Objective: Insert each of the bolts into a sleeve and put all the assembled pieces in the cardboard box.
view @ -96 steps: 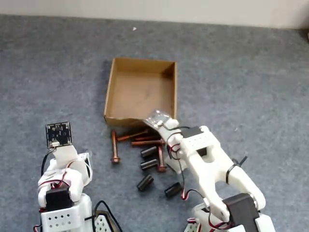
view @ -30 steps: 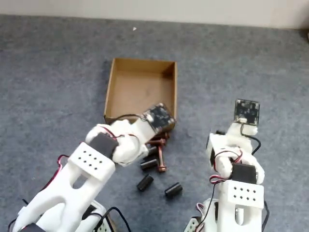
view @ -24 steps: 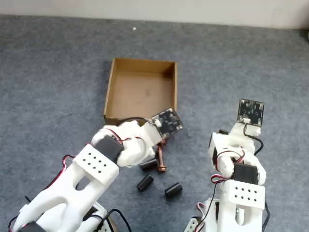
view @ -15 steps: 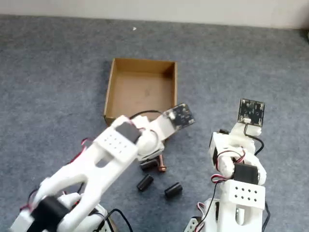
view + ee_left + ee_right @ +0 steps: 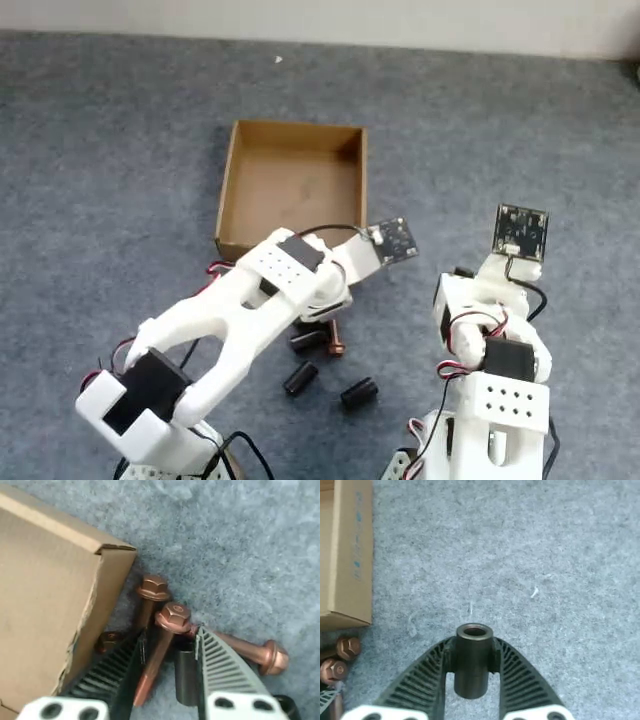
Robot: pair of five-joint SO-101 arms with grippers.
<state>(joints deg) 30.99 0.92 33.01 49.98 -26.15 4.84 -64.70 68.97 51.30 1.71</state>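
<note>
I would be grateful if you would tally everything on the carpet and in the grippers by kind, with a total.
Copper hex-head bolts: 5
Black cylindrical sleeves: 5
Brown cardboard box: 1
Total: 11

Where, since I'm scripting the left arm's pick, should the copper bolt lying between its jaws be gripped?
Probably mid-shank on the bolt, coming straight down with the jaws across its length. It lies flat on the carpet, its shank slim and bare there, while the flanged head is wider and crowds a neighbouring bolt. A black sleeve alongside may get pinched too.
</note>
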